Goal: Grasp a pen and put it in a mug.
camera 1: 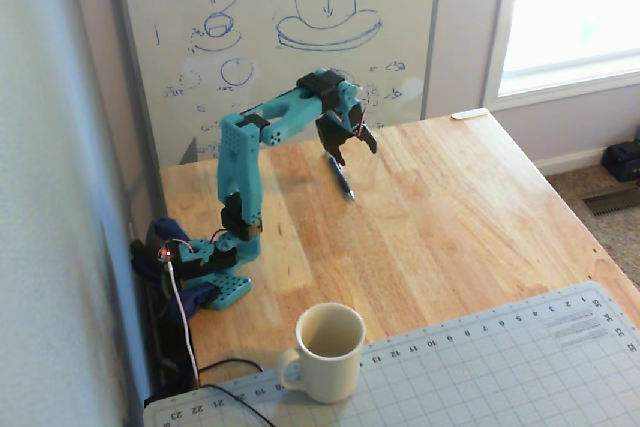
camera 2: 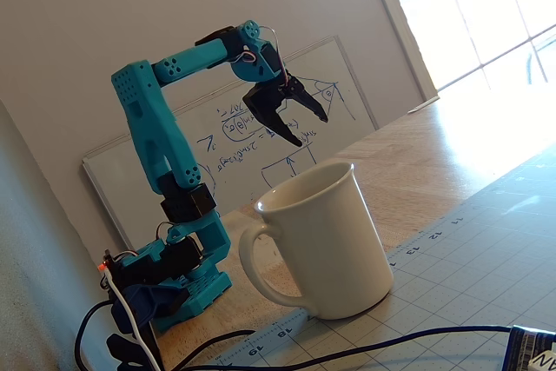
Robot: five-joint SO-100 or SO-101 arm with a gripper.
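Pen (camera 1: 343, 179) flat on wooden table (camera 1: 450, 217) in the higher fixed view, near whiteboard (camera 1: 270, 37), partly under gripper (camera 1: 353, 150). Teal arm (camera 1: 240, 167) upright from base, forearm reaching right, wrist bent down, black jaws spread, holding nothing. Mug (camera 1: 327, 352) at near table edge by cutting mat (camera 1: 480, 367), well apart from pen.

Low fixed view: mug (camera 2: 326, 245) big in foreground, handle left. Gripper (camera 2: 308, 126) raised behind it, jaws apart, pointing down-right. Pen not visible.
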